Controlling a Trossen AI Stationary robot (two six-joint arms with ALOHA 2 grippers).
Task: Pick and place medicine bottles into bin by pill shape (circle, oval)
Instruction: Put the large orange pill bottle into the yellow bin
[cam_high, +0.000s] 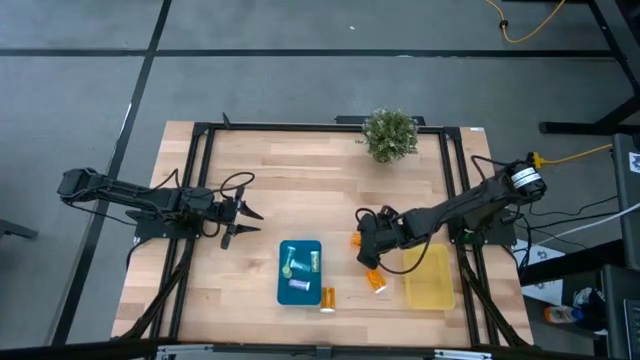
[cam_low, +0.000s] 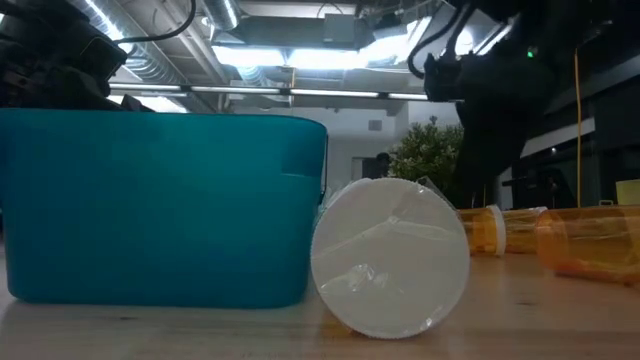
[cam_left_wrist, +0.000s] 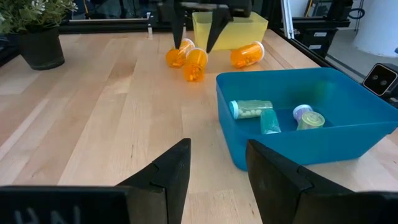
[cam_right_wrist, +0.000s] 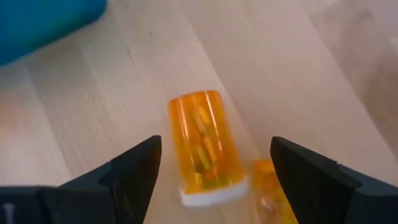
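Note:
My right gripper is open and points down over two orange white-capped bottles that lie on the table. In the right wrist view its fingers stand on either side of one orange bottle, without touching it. The second bottle lies beside it. A third orange bottle lies by the yellow bin. A fourth lies at the blue bin's near right corner. The blue bin holds a pale green bottle, a teal one and a purple-capped one. My left gripper is open and empty at the table's left.
A potted green plant stands at the table's far edge. A dark frame runs around the tabletop. Bare wood lies between the left gripper and the blue bin and across the table's middle.

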